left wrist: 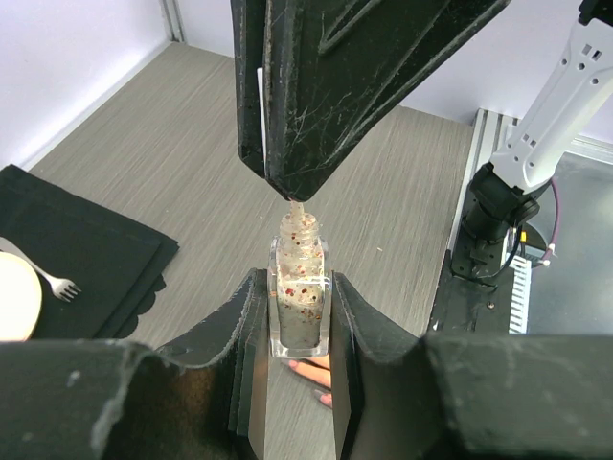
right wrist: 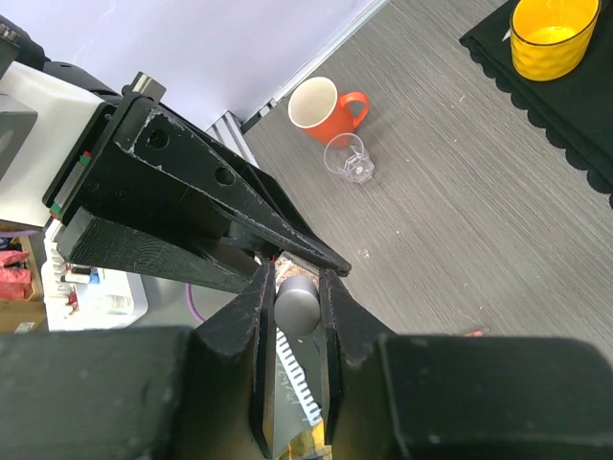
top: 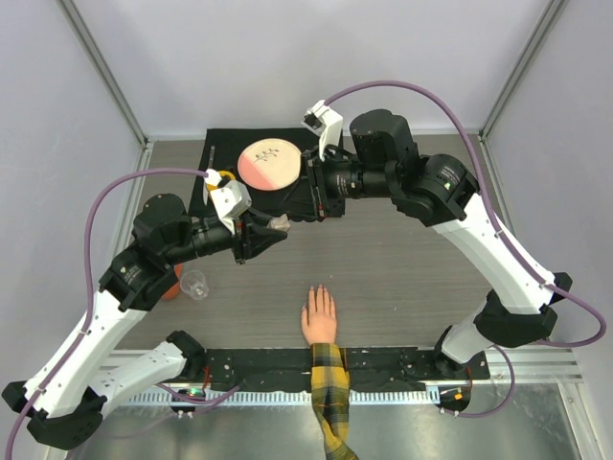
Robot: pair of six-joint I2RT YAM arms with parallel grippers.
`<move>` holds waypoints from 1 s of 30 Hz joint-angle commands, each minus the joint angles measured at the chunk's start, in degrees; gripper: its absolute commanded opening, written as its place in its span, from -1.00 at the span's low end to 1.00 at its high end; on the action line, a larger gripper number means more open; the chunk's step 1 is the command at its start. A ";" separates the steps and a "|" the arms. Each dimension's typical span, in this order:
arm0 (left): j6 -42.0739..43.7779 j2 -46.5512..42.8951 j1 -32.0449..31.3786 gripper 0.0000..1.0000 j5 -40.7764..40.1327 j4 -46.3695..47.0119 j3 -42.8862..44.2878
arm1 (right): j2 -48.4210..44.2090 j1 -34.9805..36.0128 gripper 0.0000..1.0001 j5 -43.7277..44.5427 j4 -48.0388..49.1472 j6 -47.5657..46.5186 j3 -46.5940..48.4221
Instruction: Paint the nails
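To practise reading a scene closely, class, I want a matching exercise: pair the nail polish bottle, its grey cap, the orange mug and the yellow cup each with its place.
Things:
1. nail polish bottle
2. grey cap
3. orange mug
4. yellow cup

Places:
A. on the black placemat
B. held in the right gripper
C. on the table beside the clear glass
D. held in the left gripper

Pairs: 1-D, 2-B, 3-C, 4-A.

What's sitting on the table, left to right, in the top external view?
orange mug → clear glass → yellow cup → pink plate → hand. The held bottle isn't on the table, so it's skipped.
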 commanded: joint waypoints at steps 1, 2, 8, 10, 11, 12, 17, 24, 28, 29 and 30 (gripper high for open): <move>0.44 -1.14 -0.21 -1.00 0.46 4.28 1.46 | 0.41 0.60 -0.98 0.47 2.27 0.84 -0.07; 0.53 -1.23 -0.21 -1.00 0.28 4.37 1.37 | 0.41 0.68 -0.98 0.64 2.18 0.93 -0.16; 0.80 -1.84 -0.21 -1.00 -1.21 4.98 1.20 | -0.55 0.77 -0.99 1.70 1.57 0.84 -1.31; 0.80 -2.10 -0.21 -1.00 -1.48 5.24 1.11 | -0.73 0.77 -0.99 1.79 1.57 1.02 -1.57; 0.88 -2.11 -0.21 -1.00 -1.48 5.33 1.02 | -0.64 0.86 -0.99 1.79 1.48 1.11 -1.57; 0.88 -2.11 -0.21 -1.00 -1.48 5.25 1.11 | -0.64 0.77 -0.98 1.79 1.48 1.11 -1.66; 0.88 -1.67 -0.21 -1.00 -0.95 5.33 1.20 | -0.12 1.21 -0.98 1.43 2.01 1.28 -1.13; 0.80 -1.05 -0.21 -1.00 -1.74 7.79 1.11 | 2.43 4.02 -0.97 3.18 -0.45 -0.29 -0.25; 0.18 -0.96 -0.21 -1.00 -2.88 10.78 -0.03 | 4.71 4.82 -0.97 4.77 -4.23 0.40 0.45; 0.09 -0.96 -0.21 -1.00 -3.32 11.48 -0.82 | 4.98 4.90 -0.96 4.95 -4.58 0.58 1.23; 0.01 -1.40 -0.21 -1.00 -3.85 13.40 -1.26 | 4.98 4.90 -0.95 5.12 -4.85 0.93 1.42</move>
